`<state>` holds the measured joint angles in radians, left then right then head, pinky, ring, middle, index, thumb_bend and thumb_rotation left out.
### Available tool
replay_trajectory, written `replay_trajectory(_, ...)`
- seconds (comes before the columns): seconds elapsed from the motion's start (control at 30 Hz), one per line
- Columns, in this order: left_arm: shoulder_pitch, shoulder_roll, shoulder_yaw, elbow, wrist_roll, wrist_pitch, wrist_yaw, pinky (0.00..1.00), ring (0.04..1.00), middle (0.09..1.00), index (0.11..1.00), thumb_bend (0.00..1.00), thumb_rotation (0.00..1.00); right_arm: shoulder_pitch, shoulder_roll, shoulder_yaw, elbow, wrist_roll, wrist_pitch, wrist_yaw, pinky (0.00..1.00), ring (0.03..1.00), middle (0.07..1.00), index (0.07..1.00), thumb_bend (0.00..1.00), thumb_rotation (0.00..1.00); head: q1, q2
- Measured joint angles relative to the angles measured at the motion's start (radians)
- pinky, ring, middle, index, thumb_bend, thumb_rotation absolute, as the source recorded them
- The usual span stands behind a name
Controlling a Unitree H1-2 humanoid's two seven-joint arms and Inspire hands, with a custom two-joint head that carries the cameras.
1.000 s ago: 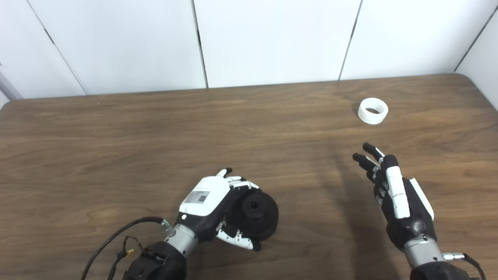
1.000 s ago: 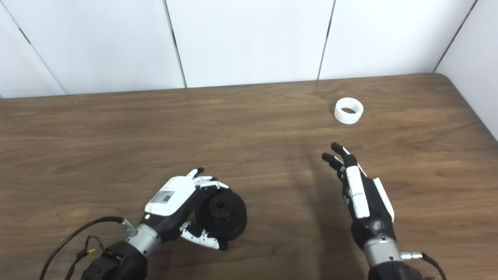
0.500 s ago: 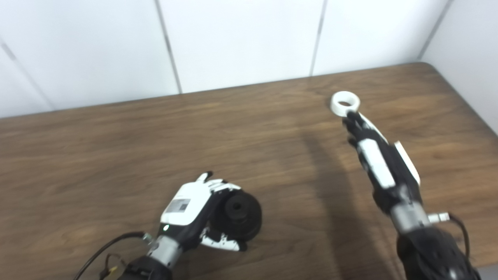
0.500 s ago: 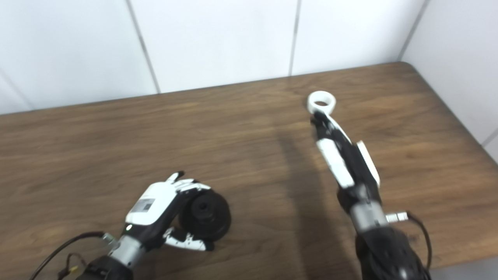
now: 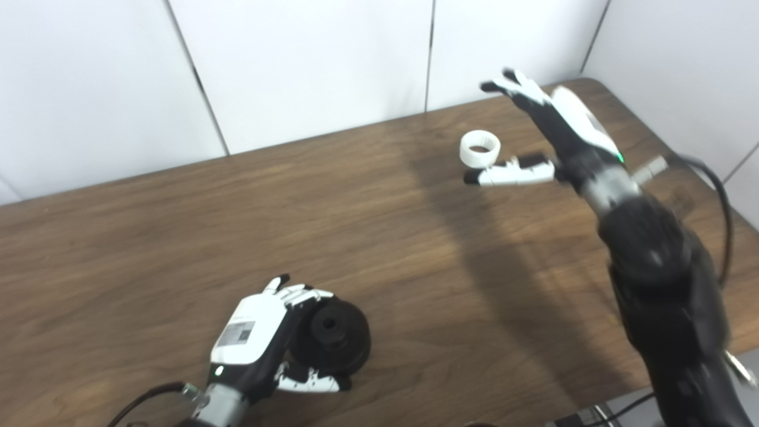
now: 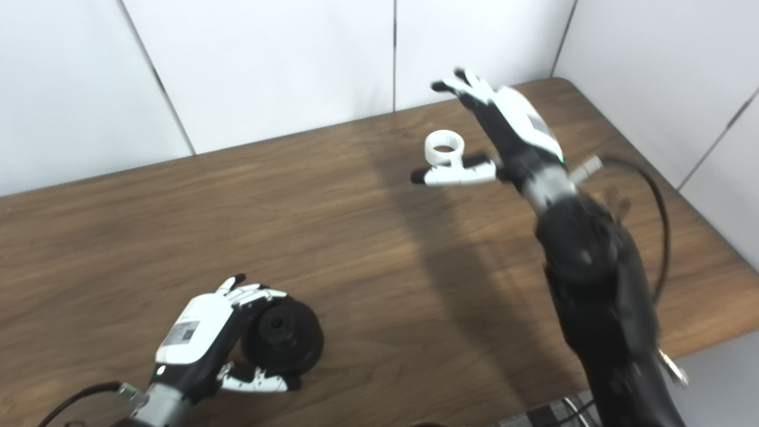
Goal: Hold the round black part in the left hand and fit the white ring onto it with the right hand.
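Note:
The round black part [image 5: 332,342] rests on the wooden table [image 5: 178,237] near the front edge. My left hand [image 5: 261,338] is curled around its left side, fingers above and thumb below, holding it. The white ring [image 5: 480,149] lies flat on the table at the far right. My right hand [image 5: 542,133] hovers above it, open, with fingers spread past the ring and the thumb [image 5: 510,173] stretched out just in front of it. The hand does not touch the ring. The ring also shows in the right eye view [image 6: 443,148].
White wall panels [image 5: 296,65] stand right behind the table and along its right side. The table's front edge [image 5: 729,350] shows beside my right arm [image 5: 658,279]. A black cable [image 5: 714,196] loops off the right wrist.
The camera has swung to the right. My right hand has reached forward over the white ring and opened wide, thumb out. The left hand keeps its hold on the black part.

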<state>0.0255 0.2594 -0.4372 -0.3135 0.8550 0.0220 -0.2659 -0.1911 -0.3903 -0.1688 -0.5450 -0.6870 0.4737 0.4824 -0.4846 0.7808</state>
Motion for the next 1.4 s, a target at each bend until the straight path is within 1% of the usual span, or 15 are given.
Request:
replay_trajectory(0.03, 0.001, 0.001, 0.000, 0.005, -0.001, -0.009, 0.010, 0.99, 0.848, 0.755, 0.482, 0.53, 0.05, -0.021, -0.011, 0.003, 0.026, -0.018, 0.000, 0.015, 0.94, 1.000, 0.989, 0.839, 0.91, 0.31, -0.008, -0.002)
replay_trajectory(0.1, 0.003, 0.005, 0.003, 0.017, -0.007, -0.034, 0.029, 0.99, 0.849, 0.758, 0.482, 0.53, 0.05, -0.051, -0.027, 0.016, 0.084, -0.057, 0.000, 0.032, 0.95, 1.000, 0.990, 0.838, 0.90, 0.31, -0.046, -0.012)
replay_trajectory(0.23, 0.004, 0.017, 0.010, 0.020, -0.024, -0.043, 0.033, 1.00, 0.853, 0.760, 0.483, 0.52, 0.05, -0.090, -0.035, 0.045, 0.171, -0.105, 0.000, 0.049, 0.97, 1.000, 0.982, 0.839, 0.90, 0.31, -0.066, -0.020)
replay_trajectory(0.37, 0.003, 0.020, 0.012, 0.023, -0.024, -0.047, 0.038, 0.97, 0.839, 0.750, 0.482, 0.52, 0.05, -0.126, -0.053, 0.074, 0.277, -0.107, 0.000, 0.040, 1.00, 1.000, 0.973, 0.831, 0.90, 0.29, -0.068, -0.021)
replay_trajectory(0.43, 0.004, 0.020, 0.012, 0.026, -0.023, -0.053, 0.047, 0.96, 0.833, 0.744, 0.482, 0.52, 0.05, -0.147, -0.070, 0.090, 0.334, -0.105, 0.000, 0.025, 1.00, 1.000, 0.970, 0.830, 0.90, 0.28, -0.068, -0.028)
replay_trajectory(0.47, 0.005, 0.020, 0.012, 0.026, -0.023, -0.057, 0.051, 0.96, 0.830, 0.742, 0.482, 0.52, 0.05, -0.151, -0.078, 0.095, 0.344, -0.103, 0.000, 0.023, 1.00, 1.000, 0.969, 0.829, 0.90, 0.29, -0.069, -0.029)
replay_trajectory(0.63, 0.011, 0.020, 0.015, 0.026, -0.023, -0.061, 0.057, 0.98, 0.841, 0.747, 0.482, 0.52, 0.05, -0.201, -0.107, 0.129, 0.464, -0.100, 0.000, 0.006, 1.00, 1.000, 0.963, 0.829, 0.89, 0.29, -0.066, -0.031)
replay_trajectory(0.87, 0.013, 0.020, 0.016, 0.026, -0.023, -0.063, 0.058, 0.97, 0.837, 0.744, 0.482, 0.52, 0.05, -0.242, -0.119, 0.185, 0.582, -0.100, 0.000, -0.021, 0.99, 1.000, 0.946, 0.814, 0.90, 0.27, -0.052, -0.032)
replay_trajectory(0.93, 0.014, 0.019, 0.016, 0.026, -0.023, -0.063, 0.058, 0.98, 0.839, 0.746, 0.483, 0.52, 0.05, -0.255, -0.120, 0.200, 0.613, -0.100, 0.000, -0.026, 1.00, 1.000, 0.944, 0.818, 0.89, 0.28, -0.046, -0.034)
replay_trajectory(1.03, 0.015, 0.019, 0.017, 0.026, -0.023, -0.062, 0.058, 0.97, 0.840, 0.746, 0.483, 0.52, 0.05, -0.280, -0.121, 0.222, 0.664, -0.103, 0.000, -0.031, 0.98, 1.000, 0.938, 0.819, 0.89, 0.29, -0.043, -0.035)
replay_trajectory(1.2, 0.017, 0.016, 0.017, 0.025, -0.023, -0.062, 0.058, 0.98, 0.841, 0.747, 0.483, 0.52, 0.05, -0.290, -0.138, 0.259, 0.710, -0.103, 0.000, -0.036, 0.97, 1.000, 0.938, 0.832, 0.90, 0.30, -0.038, -0.035)
replay_trajectory(1.4, 0.020, 0.016, 0.020, 0.024, -0.022, -0.062, 0.059, 0.98, 0.835, 0.739, 0.483, 0.52, 0.05, -0.292, -0.142, 0.284, 0.736, -0.099, 0.000, -0.057, 0.96, 1.000, 0.937, 0.833, 0.89, 0.31, -0.037, -0.037)
